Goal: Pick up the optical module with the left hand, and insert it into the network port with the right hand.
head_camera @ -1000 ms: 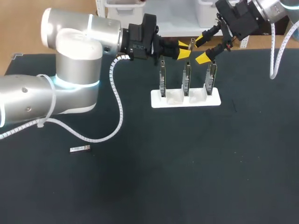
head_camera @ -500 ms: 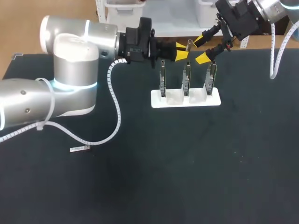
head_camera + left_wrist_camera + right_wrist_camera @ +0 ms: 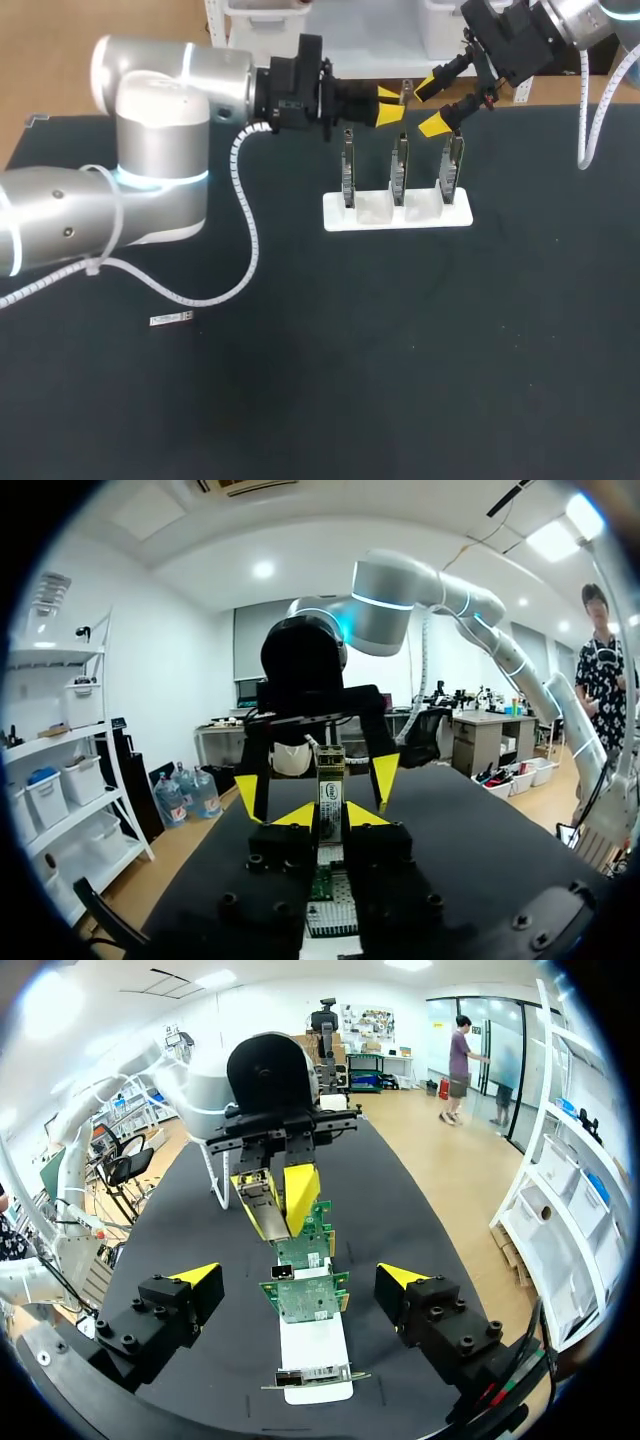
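The optical module [image 3: 330,792] sits almost where it was a second ago. My left gripper [image 3: 389,105], clamped on it, has eased away from my right gripper [image 3: 430,105], whose fingers stay spread just beside it. I judge the handover not yet made. The module's long axis stands roughly upright across my left fingers, above the boards [image 3: 399,170].

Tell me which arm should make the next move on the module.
Right. The right claw, open, hangs just beside the module, which the left claw grips above the boards; it seems ready to take it for insertion.
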Controlling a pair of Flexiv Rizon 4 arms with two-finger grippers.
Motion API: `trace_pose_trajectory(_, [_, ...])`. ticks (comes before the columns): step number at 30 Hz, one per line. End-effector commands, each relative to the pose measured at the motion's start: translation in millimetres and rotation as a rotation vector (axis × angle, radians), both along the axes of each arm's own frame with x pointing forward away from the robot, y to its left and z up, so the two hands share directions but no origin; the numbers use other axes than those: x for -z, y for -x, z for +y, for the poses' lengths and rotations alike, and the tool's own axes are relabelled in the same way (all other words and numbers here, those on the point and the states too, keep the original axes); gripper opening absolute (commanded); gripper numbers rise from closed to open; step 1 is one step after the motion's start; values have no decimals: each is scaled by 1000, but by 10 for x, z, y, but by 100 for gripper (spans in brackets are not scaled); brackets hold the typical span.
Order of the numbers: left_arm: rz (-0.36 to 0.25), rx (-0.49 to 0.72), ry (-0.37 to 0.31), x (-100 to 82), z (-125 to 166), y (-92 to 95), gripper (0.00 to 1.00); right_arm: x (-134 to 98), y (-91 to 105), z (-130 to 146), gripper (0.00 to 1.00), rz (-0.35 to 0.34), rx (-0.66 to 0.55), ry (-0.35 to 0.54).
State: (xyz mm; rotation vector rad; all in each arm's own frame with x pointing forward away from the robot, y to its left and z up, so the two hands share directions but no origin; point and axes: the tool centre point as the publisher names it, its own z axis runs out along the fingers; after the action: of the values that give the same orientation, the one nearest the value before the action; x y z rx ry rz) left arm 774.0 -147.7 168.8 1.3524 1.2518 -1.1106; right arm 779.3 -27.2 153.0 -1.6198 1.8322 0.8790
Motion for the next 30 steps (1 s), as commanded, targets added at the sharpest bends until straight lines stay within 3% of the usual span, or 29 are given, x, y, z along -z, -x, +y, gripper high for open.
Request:
trace_pose_trajectory(1, [-1, 10, 10, 21, -26, -51, 0, -1, 13, 0, 100, -2, 2, 0])
trace_pose_trajectory(30, [35, 35, 60, 103, -28, -93, 0, -1, 13, 0, 100, -2, 2, 0])
